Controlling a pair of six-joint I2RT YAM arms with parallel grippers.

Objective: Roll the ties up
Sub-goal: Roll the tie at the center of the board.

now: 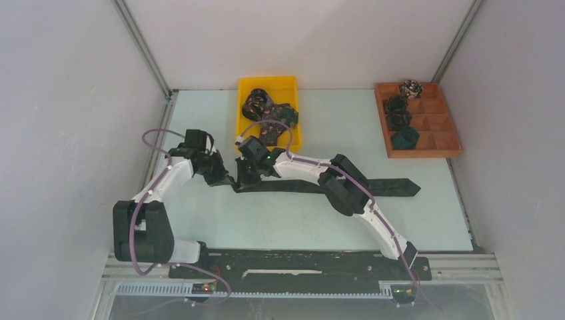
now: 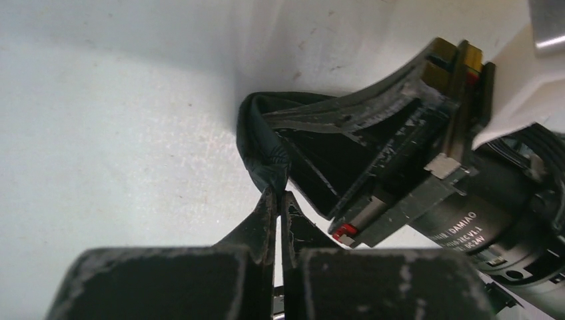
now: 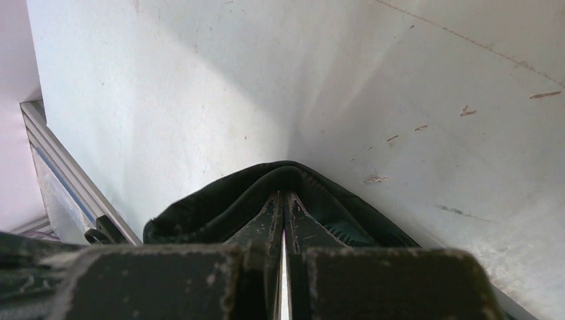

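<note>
lying flat along the middle of the table point(image 1: 266, 223), the tie point(image 1: 393, 187) is a long dark strip with its pointed end to the right and its left end gathered between the two claws. in the left wrist view that end is doubled into a small fold point(image 2: 258, 143). the left gripper point(image 1: 228, 180) has its fingers point(image 2: 265, 213) pressed together, nipping the lower edge of the fold. the right gripper point(image 1: 248, 177) reaches in from the opposite side, its jaws also drawn tight, with the fabric point(image 3: 220, 207) wrapped over their tips. the right arm crosses above the middle of the tie and hides part of it.

beyond the claws, just behind them, a yellow bin point(image 1: 268, 80) holds loose ties point(image 1: 263, 107), dark with reddish spots. at the far right a wooden tray point(image 1: 426, 154) with small compartments holds rolled ties point(image 1: 400, 120) in its left column.

the right arm's motor housing reads "damiao" point(image 2: 460, 223); the smaller print under it is only partly readable.

bare tabletop lies between the tie and the arm bases and between bin and tray. a metal rail point(image 3: 66, 160) runs along the table's left edge, and pale walls close in on three sides.
</note>
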